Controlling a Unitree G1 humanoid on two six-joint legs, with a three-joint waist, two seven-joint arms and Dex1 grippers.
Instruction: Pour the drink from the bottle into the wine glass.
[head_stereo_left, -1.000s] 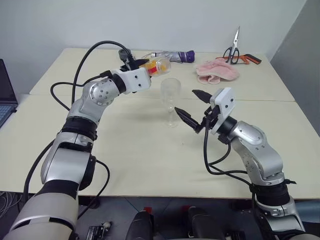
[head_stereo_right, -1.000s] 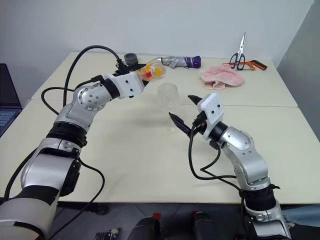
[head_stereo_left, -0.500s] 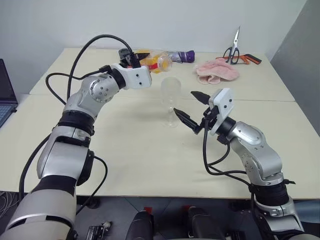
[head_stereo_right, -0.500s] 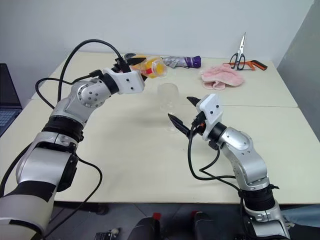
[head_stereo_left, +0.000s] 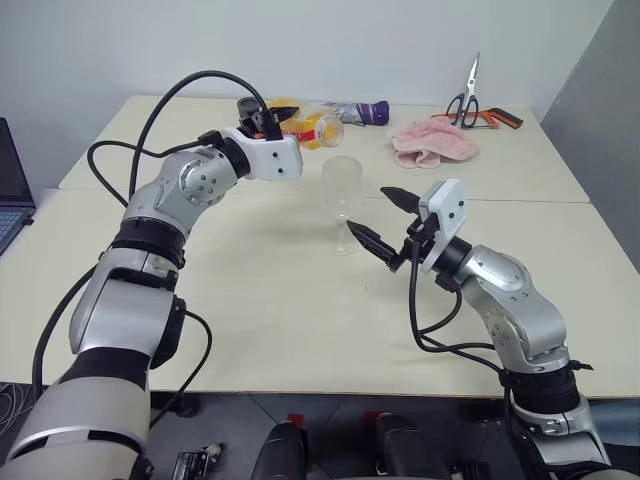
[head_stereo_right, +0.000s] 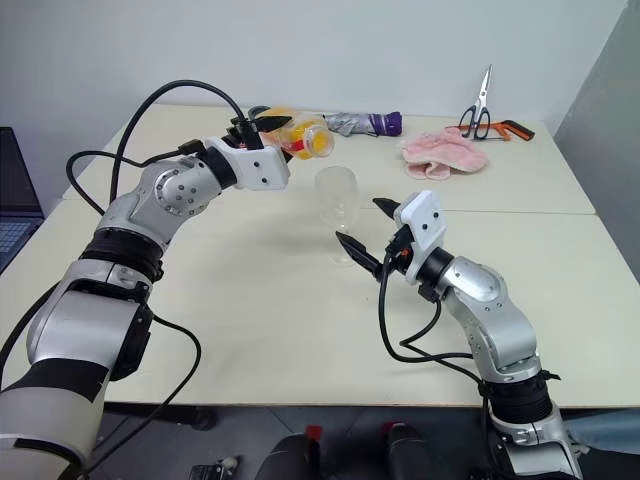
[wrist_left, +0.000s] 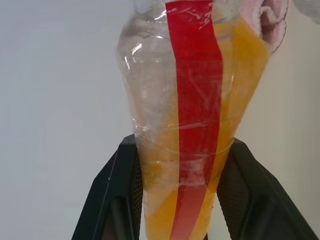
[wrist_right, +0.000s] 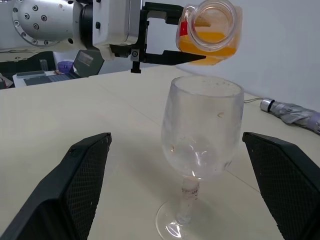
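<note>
The pour is being set up: the left gripper (wrist_right: 165, 32), fingers pinching the bottle (head_stereo_right: 300, 140), is holding it tipped almost level above and just behind the wine glass (head_stereo_left: 341, 203), which looks empty on the desk (head_stereo_left: 250, 300). The drink (wrist_right: 207, 42) is lying inside, short of the open mouth. Next, the bottle needs more tilt, with its mouth over the rim. The right gripper (head_stereo_left: 385, 222) is waiting beside the stem, fingers spread, touching nothing.

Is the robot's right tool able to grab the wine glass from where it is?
Probably yes. The right tool is open, its fingers stand on either side of the wine glass and aim at it, and nothing lies between them. The bottle hangs above, clear of that path.
</note>
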